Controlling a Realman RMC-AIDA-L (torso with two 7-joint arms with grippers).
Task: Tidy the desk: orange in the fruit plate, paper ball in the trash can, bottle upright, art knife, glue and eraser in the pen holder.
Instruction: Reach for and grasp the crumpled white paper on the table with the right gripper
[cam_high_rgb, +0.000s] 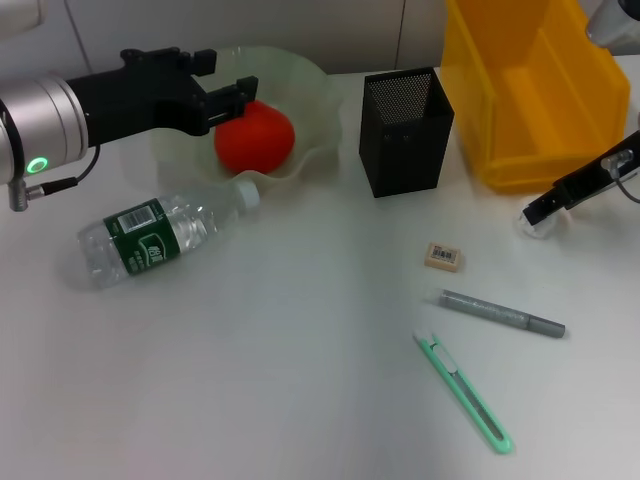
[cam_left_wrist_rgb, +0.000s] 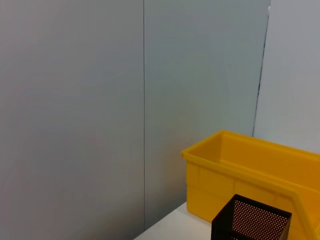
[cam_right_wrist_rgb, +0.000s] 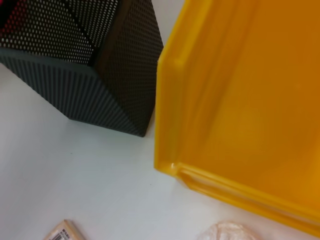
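The orange lies in the pale green fruit plate. My left gripper hovers open just above and left of it, holding nothing. The clear bottle lies on its side in front of the plate. The black mesh pen holder stands mid-table beside the yellow trash can. My right gripper sits low at the whitish paper ball, just in front of the can. The eraser, grey glue stick and green art knife lie on the table.
The left wrist view shows only the wall, much of the trash can, the pen holder's top and a strip of the table. The white table runs to the near edge.
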